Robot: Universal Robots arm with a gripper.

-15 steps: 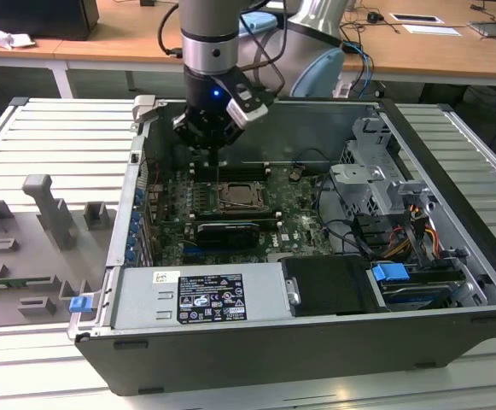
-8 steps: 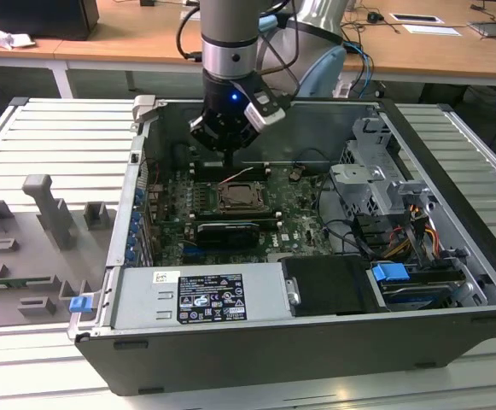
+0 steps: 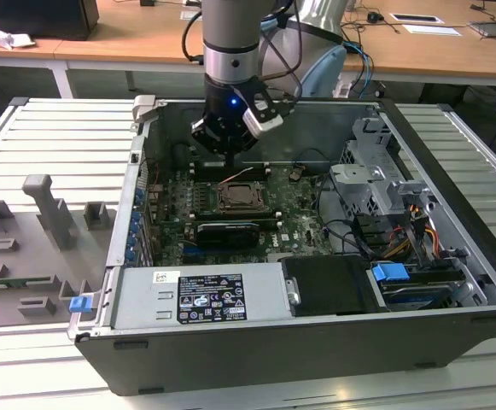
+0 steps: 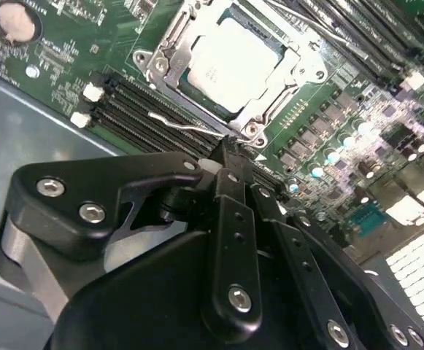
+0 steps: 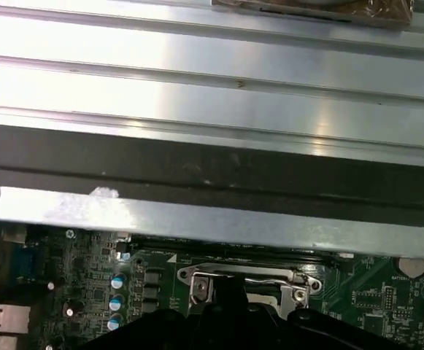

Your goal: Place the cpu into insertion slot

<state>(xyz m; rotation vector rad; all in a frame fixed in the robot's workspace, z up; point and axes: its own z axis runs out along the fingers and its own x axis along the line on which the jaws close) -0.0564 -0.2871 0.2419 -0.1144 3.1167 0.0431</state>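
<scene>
Exterior view, left to right: grey fixture blocks [image 3: 51,213] on the table [image 3: 43,137], then the open computer case [image 3: 316,333]. The end effector [image 3: 230,156] hovers just above the insertion slot [image 3: 245,198], fingers clenched together, gripping nothing. In the second wrist view the cpu [image 4: 233,62] sits in the insertion slot [image 4: 160,62]. Judgement: light, stiff, fragile; hold by opposite edges only.

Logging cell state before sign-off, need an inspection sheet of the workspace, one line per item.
Surface: slatted metal table, open PC case on it.
Job's things: cpu lies in the insertion slot, frame open.
Clutter: grey fixture blocks at the exterior view's left.
End effector: fingers together, empty, just beside the slot.
Cables: black cable loops and coloured wires inside the case.
Surroundings: wooden desks behind.
</scene>
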